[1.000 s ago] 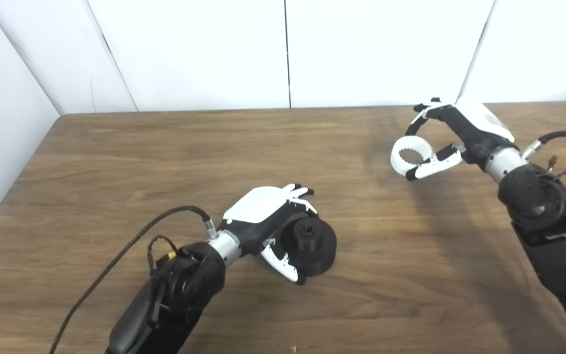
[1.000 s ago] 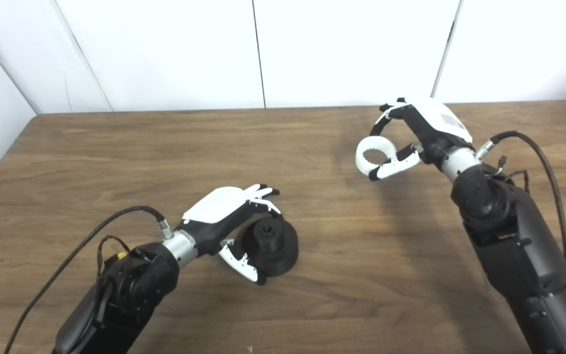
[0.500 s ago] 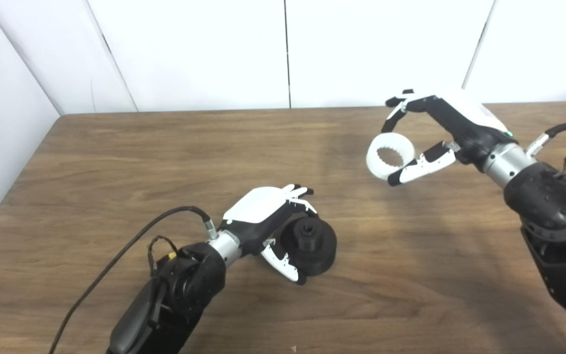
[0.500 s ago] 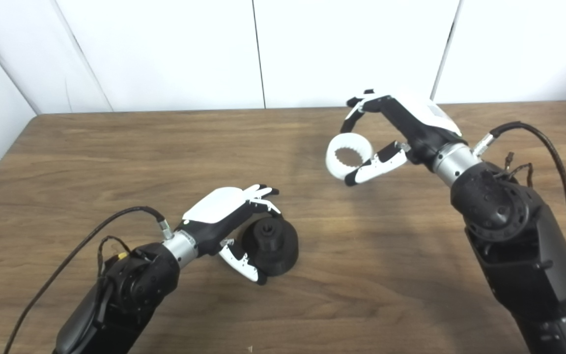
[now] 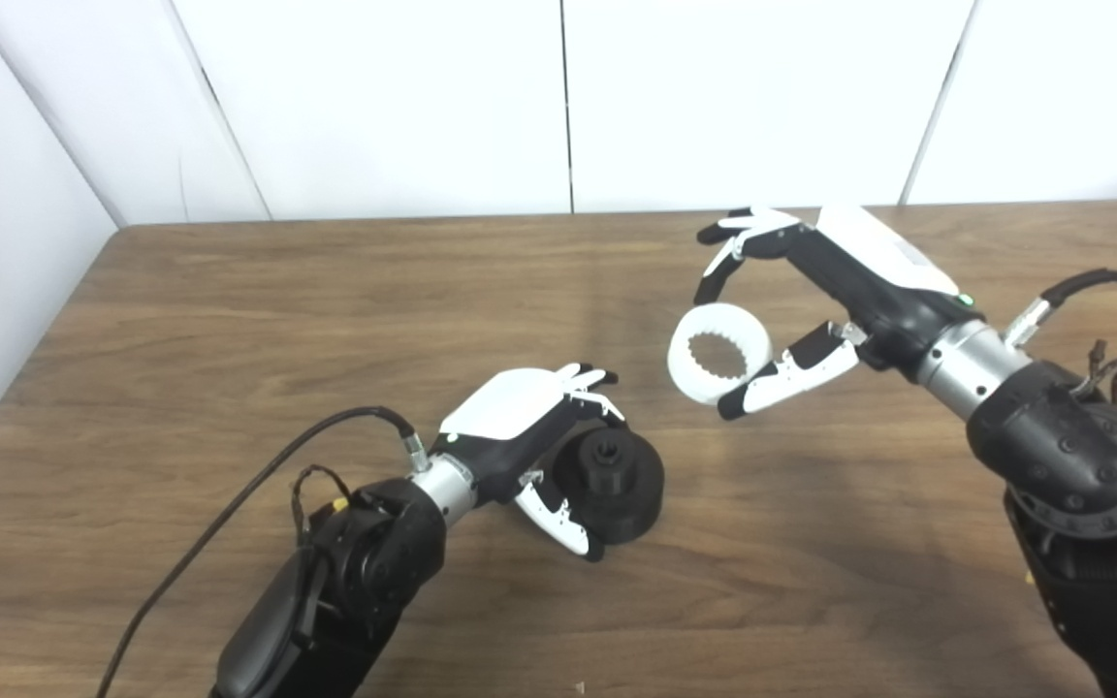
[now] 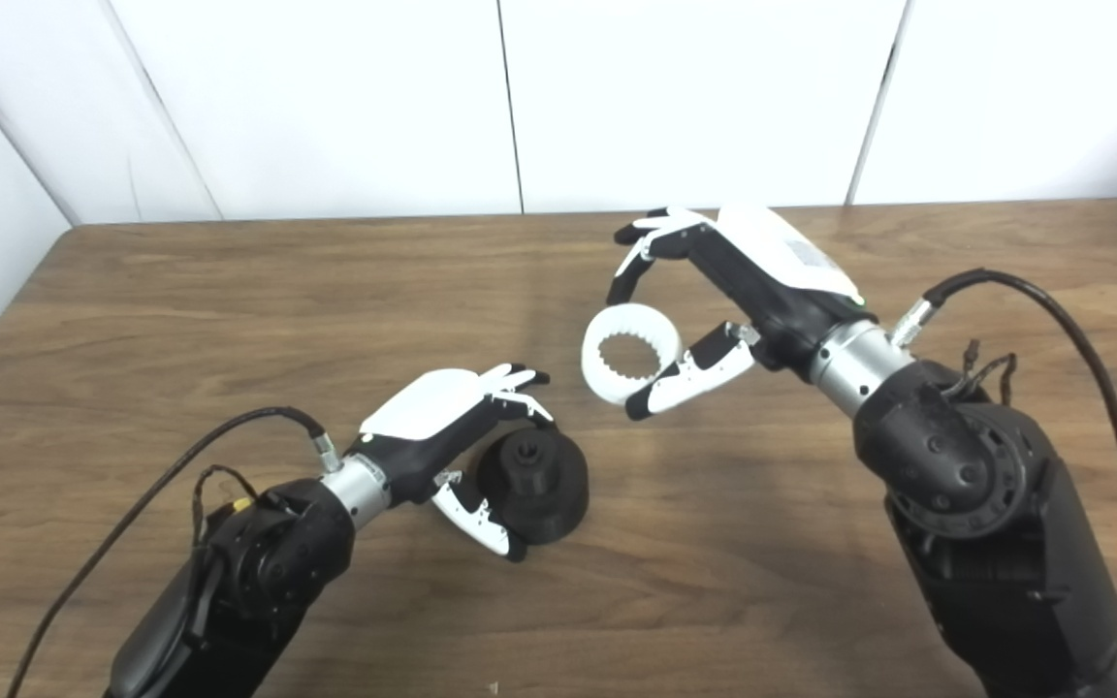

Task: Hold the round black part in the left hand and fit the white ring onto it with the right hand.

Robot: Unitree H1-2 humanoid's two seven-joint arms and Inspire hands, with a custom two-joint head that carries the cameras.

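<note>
The left robot hand (image 5: 531, 441) rests low on the brown wood-grain table (image 5: 229, 320), its fingers curled over the far side and its thumb against the near side of the round black plastic part (image 5: 617, 485), gripping it where it sits on the table surface. The part's raised central hub with a dark socket faces up. The right robot hand (image 5: 811, 291) hovers above the table, up and to the right of the black part and well apart from it, pinching the white plastic ring with a toothed inner edge (image 5: 719, 353) between its fingers above and its thumb below. The ring's opening faces the cameras, tilted. Behind the table stand white wall panels (image 5: 743, 97).
</note>
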